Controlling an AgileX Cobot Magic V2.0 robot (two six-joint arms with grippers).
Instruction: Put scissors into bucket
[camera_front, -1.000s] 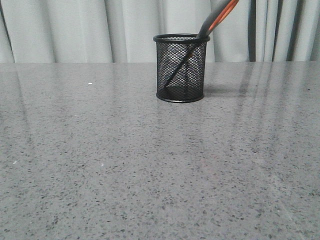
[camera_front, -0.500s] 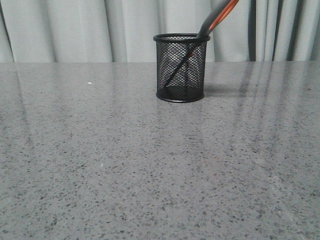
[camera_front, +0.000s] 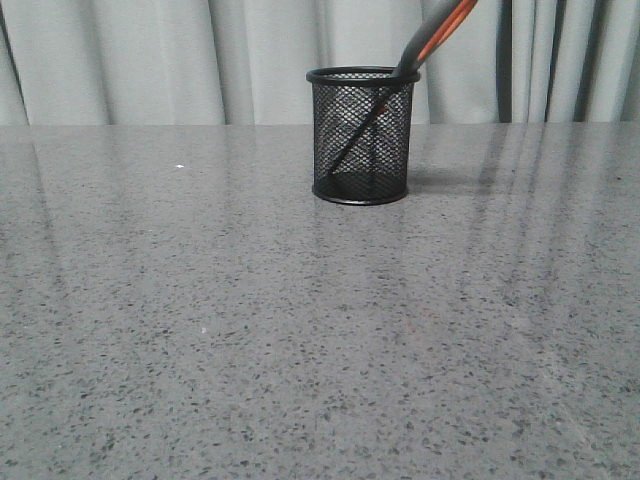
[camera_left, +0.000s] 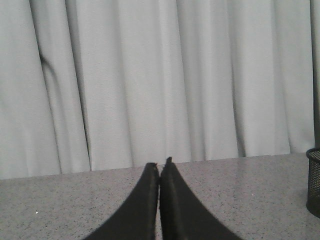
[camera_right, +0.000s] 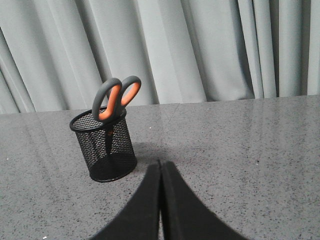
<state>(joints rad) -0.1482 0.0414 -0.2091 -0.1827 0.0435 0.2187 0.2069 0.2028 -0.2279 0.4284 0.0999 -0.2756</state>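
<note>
Resting level, both jaws closed, empty.

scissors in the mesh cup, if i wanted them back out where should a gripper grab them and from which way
Probably the grey and orange handles of the scissors, coming from above. They stand clear over the rim of the bucket, while the blades sit inside the mesh, leaning on the rim. Pull along that lean.
</note>
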